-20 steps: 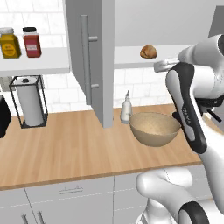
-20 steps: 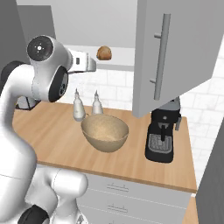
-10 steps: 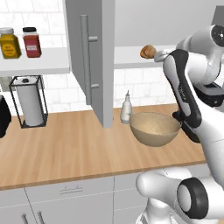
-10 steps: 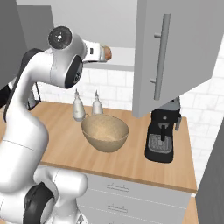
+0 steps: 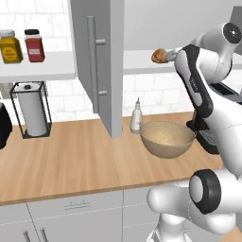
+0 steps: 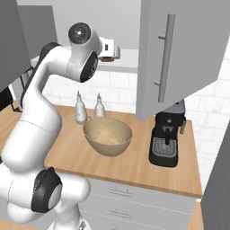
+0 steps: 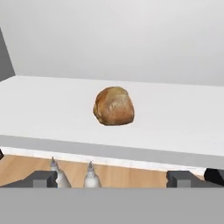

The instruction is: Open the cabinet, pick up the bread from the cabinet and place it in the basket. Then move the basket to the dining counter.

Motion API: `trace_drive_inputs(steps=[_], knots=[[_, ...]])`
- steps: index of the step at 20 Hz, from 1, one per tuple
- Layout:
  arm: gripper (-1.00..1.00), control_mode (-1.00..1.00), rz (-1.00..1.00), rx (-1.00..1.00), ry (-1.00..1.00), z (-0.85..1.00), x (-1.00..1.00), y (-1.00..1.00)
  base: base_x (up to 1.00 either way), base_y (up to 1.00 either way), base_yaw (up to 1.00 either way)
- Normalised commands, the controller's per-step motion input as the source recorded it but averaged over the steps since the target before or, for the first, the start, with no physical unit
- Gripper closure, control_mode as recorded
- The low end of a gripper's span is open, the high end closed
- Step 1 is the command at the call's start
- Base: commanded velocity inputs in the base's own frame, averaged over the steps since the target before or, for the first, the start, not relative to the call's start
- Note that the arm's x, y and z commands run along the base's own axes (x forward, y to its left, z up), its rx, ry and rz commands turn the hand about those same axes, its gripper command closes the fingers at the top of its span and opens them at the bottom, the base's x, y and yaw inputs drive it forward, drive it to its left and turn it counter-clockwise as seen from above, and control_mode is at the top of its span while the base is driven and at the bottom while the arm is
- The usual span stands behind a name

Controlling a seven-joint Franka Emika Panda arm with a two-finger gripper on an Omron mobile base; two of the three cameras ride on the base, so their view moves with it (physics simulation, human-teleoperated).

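The grey cabinet stands open, with one door [image 5: 101, 61] swung out on the left and the other door [image 6: 179, 54] on the right. On its white shelf [image 7: 175, 118] lies the golden-brown bread [image 7: 113, 106] [image 5: 159, 56]. My gripper [image 7: 113, 178] is open, level with the shelf edge and a short way in front of the bread, with nothing between its fingertips [image 7: 43, 178]. The tan woven basket [image 5: 168, 138] [image 6: 108, 136] sits on the wood worktop below the shelf. The dining counter is out of view.
Two small bottles [image 6: 81, 108] stand against the tiled wall behind the basket. A black coffee machine [image 6: 167, 139] is to the basket's right. A paper towel holder [image 5: 30, 111] and two jars [image 5: 21, 46] are far left. Grey drawers [image 6: 130, 197] run under the worktop.
The arm has swung upward and brought the hand from the right toward the shelf, so it now faces the bread closely. Bread, basket and doors have not moved.
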Motion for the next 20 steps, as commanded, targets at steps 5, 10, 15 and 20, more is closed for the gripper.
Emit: trace_drive_inputs(steps=[5, 10, 15, 20], knots=[[-1.0, -1.0, 0.1, 0.01, 0.0, 0.0, 0.12, 0.0, 0.0, 0.0, 0.0], [-1.0, -1.0, 0.13, 0.01, 0.0, 0.0, 0.09, 0.0, 0.0, 0.0, 0.0], [-1.0, -1.0, 0.01, 0.0, 0.0, 0.0, 0.27, 0.04, 0.0, 0.0, 0.0], [-1.0, -1.0, 0.0, 0.0, 0.0, -0.09, 0.29, 0.15, 0.0, 0.0, 0.0]])
